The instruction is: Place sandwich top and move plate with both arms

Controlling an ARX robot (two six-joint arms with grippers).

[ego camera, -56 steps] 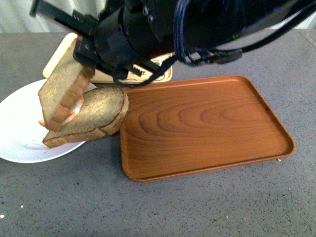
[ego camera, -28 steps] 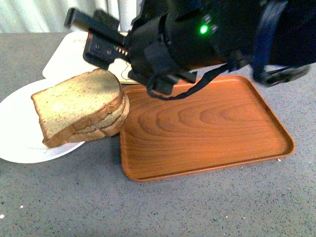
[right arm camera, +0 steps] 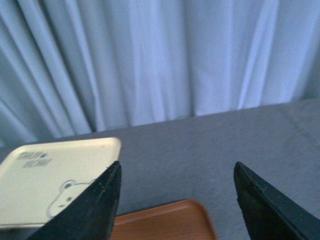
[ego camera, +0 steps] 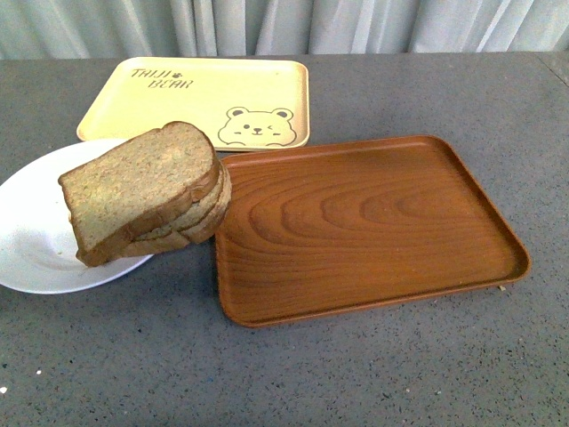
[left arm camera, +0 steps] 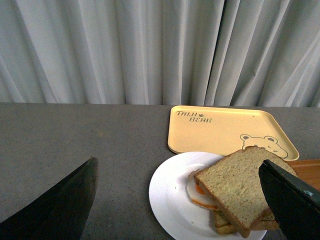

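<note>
The sandwich top rests on the lower slice on the plate; the left gripper and the right gripper are spread wide, holding nothing.

speckled coarse-crumbed sandwich top, glossy smooth white plate, wood-grain tray, matt grey table

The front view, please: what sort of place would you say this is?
Likely a staged tabletop workspace, not a kitchen: grey table, curtain backdrop, and the sandwich top on a plate beside a wooden tray.
</note>
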